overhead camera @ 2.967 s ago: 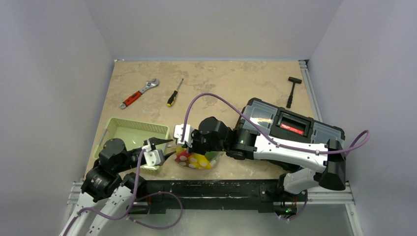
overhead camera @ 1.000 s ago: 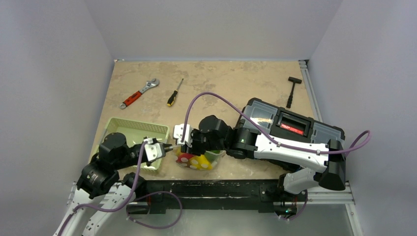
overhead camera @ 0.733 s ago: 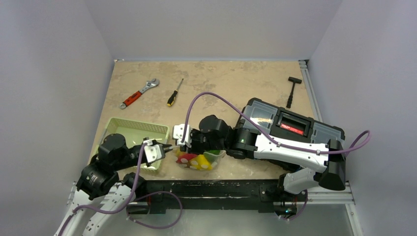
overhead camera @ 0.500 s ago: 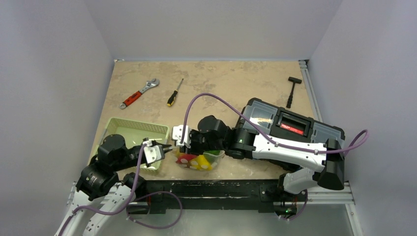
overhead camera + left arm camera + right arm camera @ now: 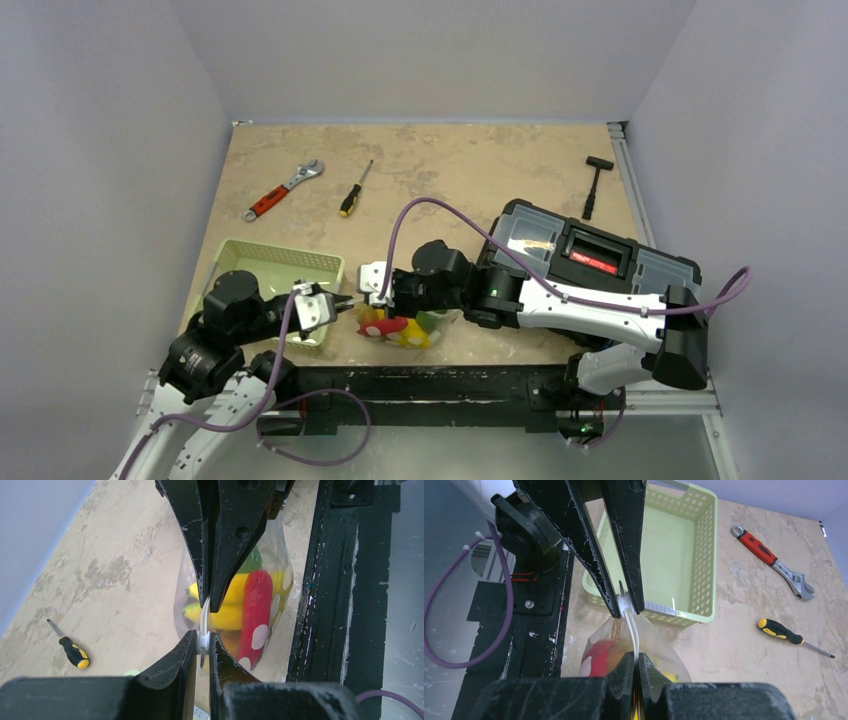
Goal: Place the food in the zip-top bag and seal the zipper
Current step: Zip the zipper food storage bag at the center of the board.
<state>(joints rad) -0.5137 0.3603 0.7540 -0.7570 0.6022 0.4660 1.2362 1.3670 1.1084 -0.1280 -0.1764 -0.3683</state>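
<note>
The zip-top bag (image 5: 428, 322) sags on the table near its front edge, the food inside: a red chilli (image 5: 257, 600), yellow pieces (image 5: 230, 616) and a green piece (image 5: 252, 561). The whitish dots (image 5: 259, 636) show on its side. My left gripper (image 5: 201, 639) is shut on the left end of the white zipper (image 5: 204, 616). My right gripper (image 5: 636, 659) is shut on the same zipper (image 5: 631, 627) a short way along. The two grippers face each other tip to tip, left (image 5: 341, 303) and right (image 5: 378, 297), holding the bag's mouth edge up.
The pale green mesh basket (image 5: 275, 262) stands just left of the bag, with no food in it. A red wrench (image 5: 283, 189) and a screwdriver (image 5: 353, 192) lie farther back. A black toolbox (image 5: 590, 255) is at the right, a hammer (image 5: 595, 180) behind it.
My right gripper has moved a little toward the table's front edge. The bag has sunk slightly. The left gripper has held still.
</note>
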